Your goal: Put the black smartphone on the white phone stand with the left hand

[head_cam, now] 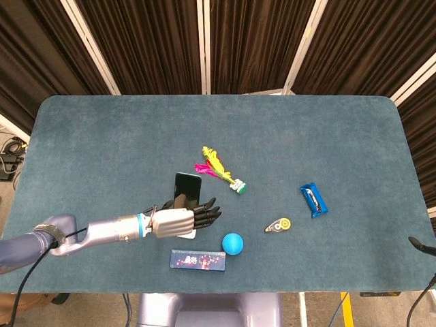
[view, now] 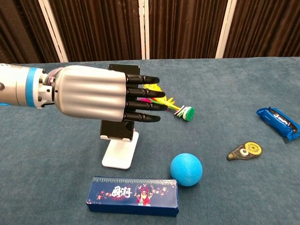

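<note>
The black smartphone (head_cam: 187, 189) stands upright on the white phone stand (view: 121, 152), its lower edge (view: 117, 129) in the stand's lip. My left hand (view: 93, 92) hangs in front of the phone and hides its middle. The fingers (view: 143, 98) stretch straight out to the right, apart and holding nothing. In the head view the left hand (head_cam: 180, 219) lies over the stand (head_cam: 187, 234), just below the phone. Whether any part of the hand still touches the phone is hidden. Only a finger of my right hand shows, at the right edge of the head view.
A yellow and pink feather shuttlecock (view: 164, 103) lies just behind the phone. A blue ball (view: 186, 169) and a dark blue printed box (view: 133, 196) sit close in front of the stand. Farther right are a correction tape (view: 244, 151) and a blue packet (view: 278, 122).
</note>
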Motion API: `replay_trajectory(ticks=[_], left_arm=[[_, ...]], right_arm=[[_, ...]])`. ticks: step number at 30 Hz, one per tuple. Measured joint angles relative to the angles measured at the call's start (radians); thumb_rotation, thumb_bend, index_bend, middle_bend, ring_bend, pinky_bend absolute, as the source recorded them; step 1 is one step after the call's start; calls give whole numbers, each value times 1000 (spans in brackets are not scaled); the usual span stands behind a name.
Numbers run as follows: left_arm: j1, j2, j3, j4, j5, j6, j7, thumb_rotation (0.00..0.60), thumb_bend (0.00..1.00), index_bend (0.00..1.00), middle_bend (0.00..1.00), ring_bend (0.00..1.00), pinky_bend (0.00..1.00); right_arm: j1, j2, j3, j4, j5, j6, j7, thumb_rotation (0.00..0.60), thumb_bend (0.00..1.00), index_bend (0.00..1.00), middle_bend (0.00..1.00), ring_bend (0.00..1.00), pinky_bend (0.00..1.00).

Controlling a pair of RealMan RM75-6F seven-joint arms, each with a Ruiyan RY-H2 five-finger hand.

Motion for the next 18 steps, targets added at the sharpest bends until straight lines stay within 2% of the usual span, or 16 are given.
replay_trajectory(ticks=[4, 9, 14, 18], left_arm=[[18, 24, -19, -31, -11, 90, -32, 600, 0, 4, 0, 0, 56], [69, 77, -70, -116, -73, 218, -72, 600, 0, 4, 0, 0, 30], [151, 105, -130, -242, -234, 281, -109, 600, 0, 57, 0, 0, 3], [220, 112, -168, -376, -402, 308, -138, 600, 0, 37, 0, 0, 0]], right_arm=[[-1, 2, -1, -3, -3, 0, 2, 600, 0, 0, 0, 0, 0], [-3, 5, -5, -9, -16, 6, 4, 600, 0, 0, 0, 0, 0], [-2, 5, -10, -16, -30, 8, -2, 600, 0, 0, 0, 0, 0], [1, 4, -14, -22, -44, 9, -12, 600, 0, 0, 0, 0, 0]])
